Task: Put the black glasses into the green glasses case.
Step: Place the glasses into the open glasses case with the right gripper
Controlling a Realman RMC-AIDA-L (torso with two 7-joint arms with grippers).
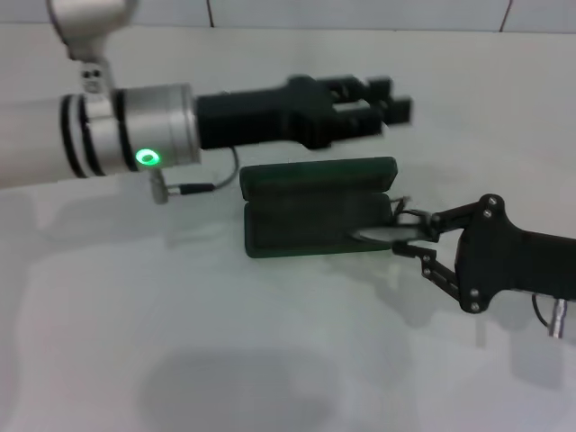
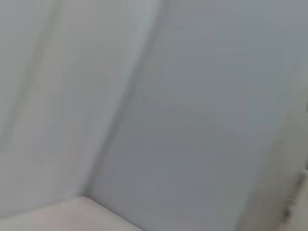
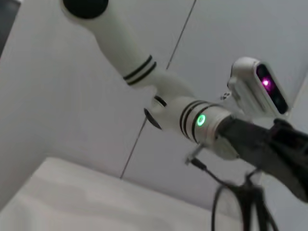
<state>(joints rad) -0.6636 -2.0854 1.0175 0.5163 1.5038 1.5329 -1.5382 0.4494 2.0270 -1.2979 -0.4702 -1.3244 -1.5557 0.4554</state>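
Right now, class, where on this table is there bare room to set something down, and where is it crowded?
Bare table lies in front of the green glasses case and below the left arm. It is crowded at the case: the left gripper hovers behind its lid, and the right gripper holds the black glasses at the case's right end.
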